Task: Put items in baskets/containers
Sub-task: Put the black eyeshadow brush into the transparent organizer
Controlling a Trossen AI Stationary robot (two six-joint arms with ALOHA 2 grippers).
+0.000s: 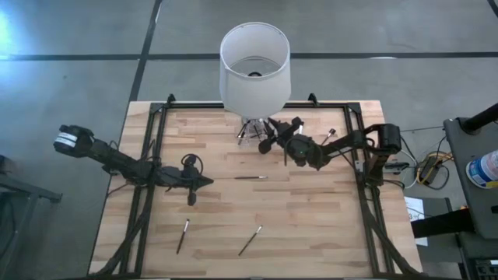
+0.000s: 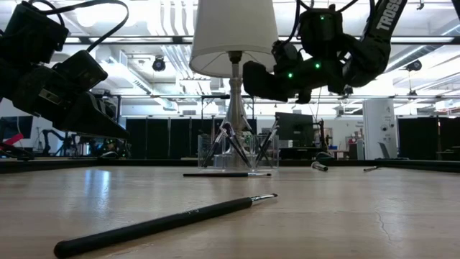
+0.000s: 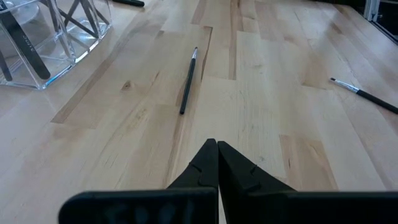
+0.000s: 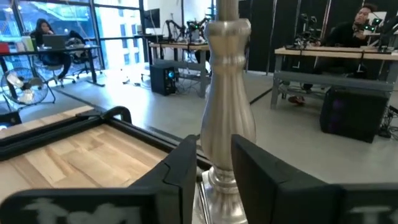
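A small clear container (image 2: 233, 152) stands on the table at the foot of the lamp, with several thin dark brushes leaning inside it; it also shows in the left wrist view (image 3: 43, 37). More brushes lie flat on the wood: one mid-table (image 1: 250, 177), two near the front edge (image 1: 183, 235) (image 1: 250, 239). My right gripper (image 2: 248, 80) hovers above the container, close to the lamp stem (image 4: 227, 93), pointing level; its fingers (image 4: 180, 165) stand apart with nothing between them. My left gripper (image 3: 217, 155) is shut and empty, low over the table left of centre (image 1: 206, 181).
A tall lamp with a white shade (image 1: 255, 66) stands at the table's far middle, right over the container. Two more brushes lie at the far right (image 1: 331, 134) (image 1: 299, 120). A black frame (image 1: 152, 155) borders the table. People sit at desks in the room beyond.
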